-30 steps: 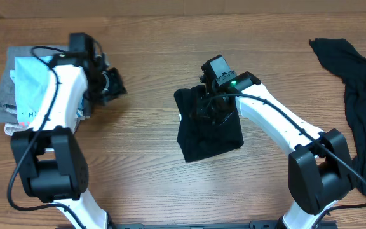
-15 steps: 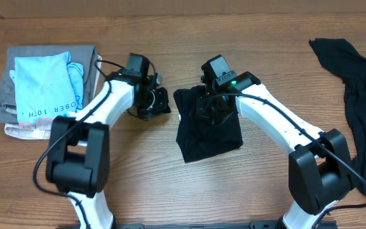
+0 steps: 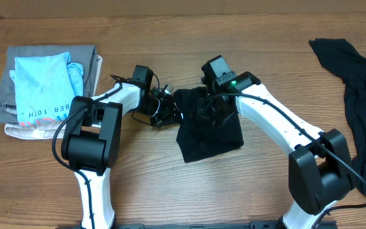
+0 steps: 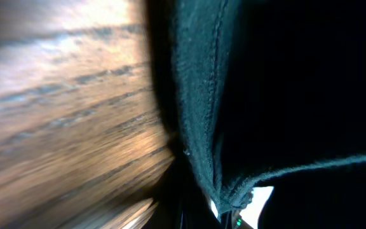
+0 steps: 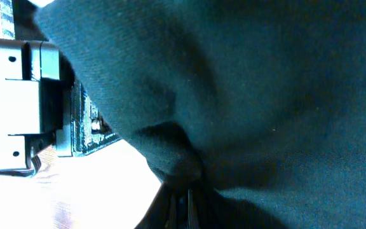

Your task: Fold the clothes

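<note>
I see two black clothes: a folded black cloth [image 3: 211, 137] in the middle and a loose black cloth [image 3: 361, 95] at three o'clock. My left claw [image 3: 172, 115] and right claw [image 3: 207, 108] both pinch the folded one tight.

from overhead i get even, fairly bright light and a sharp picture. the table [image 3: 170, 203] shows its grain with no glare, and the arms [image 3: 278, 127] throw only short, soft shadows. the black cloth [image 3: 210, 137] reads as a flat dark patch with hardly any fold detail. my left wrist view is streaked with blur across the wood, with warm glare at top left, a crisp hem and a near-black right side. the right wrist view is soft, bluish and too close, with a blown-out white patch at lower left.
</note>
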Robot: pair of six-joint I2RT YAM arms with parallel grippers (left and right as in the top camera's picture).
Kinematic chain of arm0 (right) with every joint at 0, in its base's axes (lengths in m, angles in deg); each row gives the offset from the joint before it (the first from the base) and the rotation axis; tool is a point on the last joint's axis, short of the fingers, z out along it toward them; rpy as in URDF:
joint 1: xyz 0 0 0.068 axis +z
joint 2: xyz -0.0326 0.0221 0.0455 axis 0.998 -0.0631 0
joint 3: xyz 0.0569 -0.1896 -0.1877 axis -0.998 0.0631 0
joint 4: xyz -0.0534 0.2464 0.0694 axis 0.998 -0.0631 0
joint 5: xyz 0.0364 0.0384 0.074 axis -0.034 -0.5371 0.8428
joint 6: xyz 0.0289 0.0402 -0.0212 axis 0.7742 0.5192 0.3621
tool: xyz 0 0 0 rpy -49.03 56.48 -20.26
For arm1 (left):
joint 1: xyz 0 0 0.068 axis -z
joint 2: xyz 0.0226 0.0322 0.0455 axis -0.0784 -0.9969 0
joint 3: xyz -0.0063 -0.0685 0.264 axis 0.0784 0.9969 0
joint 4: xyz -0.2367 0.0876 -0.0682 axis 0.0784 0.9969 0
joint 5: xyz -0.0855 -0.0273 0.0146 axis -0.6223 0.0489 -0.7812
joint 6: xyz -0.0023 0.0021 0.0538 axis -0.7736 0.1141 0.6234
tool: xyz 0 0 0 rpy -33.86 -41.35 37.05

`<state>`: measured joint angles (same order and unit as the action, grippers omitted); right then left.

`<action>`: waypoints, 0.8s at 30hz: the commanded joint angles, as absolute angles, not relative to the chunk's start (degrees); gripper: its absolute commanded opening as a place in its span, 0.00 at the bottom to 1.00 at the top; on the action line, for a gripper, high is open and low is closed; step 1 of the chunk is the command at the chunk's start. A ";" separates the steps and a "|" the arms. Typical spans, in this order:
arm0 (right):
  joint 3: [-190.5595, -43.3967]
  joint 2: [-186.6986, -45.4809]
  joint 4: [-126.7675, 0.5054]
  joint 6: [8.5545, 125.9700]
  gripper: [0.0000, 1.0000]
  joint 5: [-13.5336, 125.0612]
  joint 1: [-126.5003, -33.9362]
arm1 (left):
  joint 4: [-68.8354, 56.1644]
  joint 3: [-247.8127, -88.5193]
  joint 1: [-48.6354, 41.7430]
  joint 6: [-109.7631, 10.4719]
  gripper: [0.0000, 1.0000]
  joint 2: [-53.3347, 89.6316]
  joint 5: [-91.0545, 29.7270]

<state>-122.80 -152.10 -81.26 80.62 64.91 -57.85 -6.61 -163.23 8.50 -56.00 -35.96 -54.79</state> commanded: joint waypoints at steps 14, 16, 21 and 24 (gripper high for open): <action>-128.60 -151.88 -87.05 84.97 0.04 69.24 -57.85 | -5.91 -162.31 8.72 -56.72 0.04 -39.19 -47.43; -128.60 -151.90 -86.64 85.16 0.04 68.60 -57.85 | -5.91 -162.31 8.72 -56.69 0.04 -39.19 -47.41; -128.57 -151.97 -85.13 87.61 0.04 66.99 -57.67 | -5.89 -162.31 8.72 -56.26 0.04 -39.19 -47.10; -128.57 -152.34 -84.41 87.96 0.04 66.83 -57.34 | -5.32 -162.31 8.72 -56.28 0.04 -39.19 -45.15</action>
